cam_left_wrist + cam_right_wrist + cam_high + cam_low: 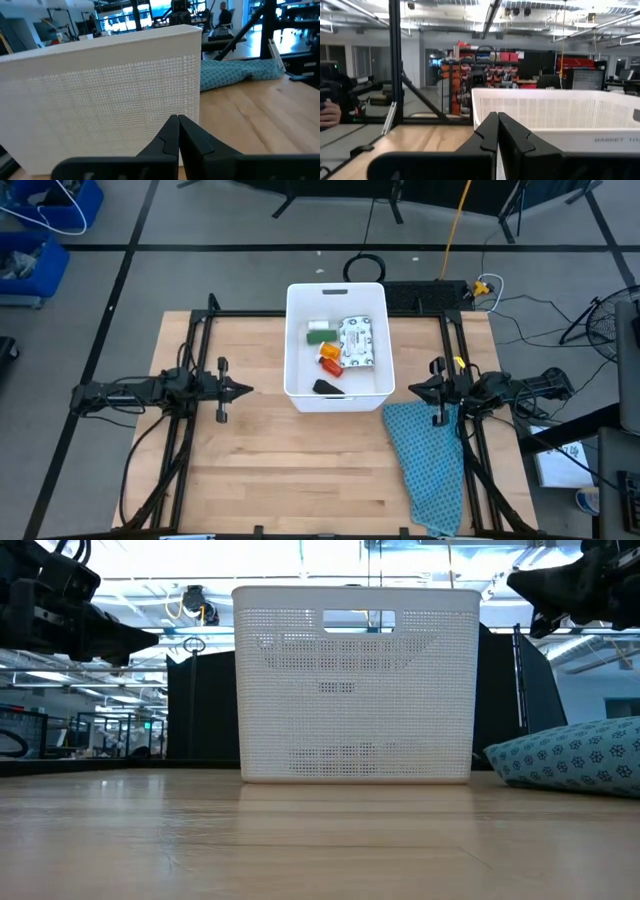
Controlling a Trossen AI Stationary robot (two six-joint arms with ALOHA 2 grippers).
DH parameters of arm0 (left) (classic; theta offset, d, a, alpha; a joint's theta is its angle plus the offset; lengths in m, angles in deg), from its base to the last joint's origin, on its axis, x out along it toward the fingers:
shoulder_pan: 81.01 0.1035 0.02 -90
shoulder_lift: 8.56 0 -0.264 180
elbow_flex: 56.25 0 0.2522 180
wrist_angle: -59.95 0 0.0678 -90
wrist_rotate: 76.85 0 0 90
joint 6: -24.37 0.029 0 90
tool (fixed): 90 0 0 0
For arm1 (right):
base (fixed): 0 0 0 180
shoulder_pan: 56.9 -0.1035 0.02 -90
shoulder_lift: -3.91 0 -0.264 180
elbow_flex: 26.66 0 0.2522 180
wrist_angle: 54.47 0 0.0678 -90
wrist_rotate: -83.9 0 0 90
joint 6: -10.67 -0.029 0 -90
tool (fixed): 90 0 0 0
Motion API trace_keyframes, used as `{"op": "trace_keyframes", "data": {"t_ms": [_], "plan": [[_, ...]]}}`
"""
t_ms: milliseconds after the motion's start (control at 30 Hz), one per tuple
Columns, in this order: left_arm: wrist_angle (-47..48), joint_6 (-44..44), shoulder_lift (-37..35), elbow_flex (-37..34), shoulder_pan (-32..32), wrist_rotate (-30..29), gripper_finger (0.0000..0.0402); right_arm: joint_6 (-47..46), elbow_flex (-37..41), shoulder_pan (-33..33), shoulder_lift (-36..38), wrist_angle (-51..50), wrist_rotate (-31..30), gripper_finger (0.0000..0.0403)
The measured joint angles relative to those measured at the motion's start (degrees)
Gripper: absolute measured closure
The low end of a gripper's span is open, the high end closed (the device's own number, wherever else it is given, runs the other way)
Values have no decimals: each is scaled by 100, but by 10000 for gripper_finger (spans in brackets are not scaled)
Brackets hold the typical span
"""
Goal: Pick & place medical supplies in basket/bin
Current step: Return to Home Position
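Note:
The white tub stands upright at the table's far middle, also filling the low view. Inside it lie the flat speckled packet, the green box, a white bottle, the orange-red bottle and the black piece. My left gripper hovers left of the tub, shut, its fingers pointing at the tub's wall. My right gripper hovers right of the tub, shut, its fingertips facing the tub's rim. Neither touches anything.
A teal-blue patterned cloth lies on the table's right near part, also seen in the low view. Black frame rails run along both sides. Bare wood stretches in front of the tub. A person's hand shows in the room beyond.

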Motion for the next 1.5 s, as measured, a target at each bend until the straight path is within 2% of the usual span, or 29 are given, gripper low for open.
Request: {"op": "trace_keyframes", "data": {"t_ms": [400,1500], "plan": [[-168,-41,24,-11,0,34,356,-292,-1,0,-25,-91,-1,403],[-272,-48,24,-11,0,61,364,-326,-1,0,-29,-91,0,403]]}}
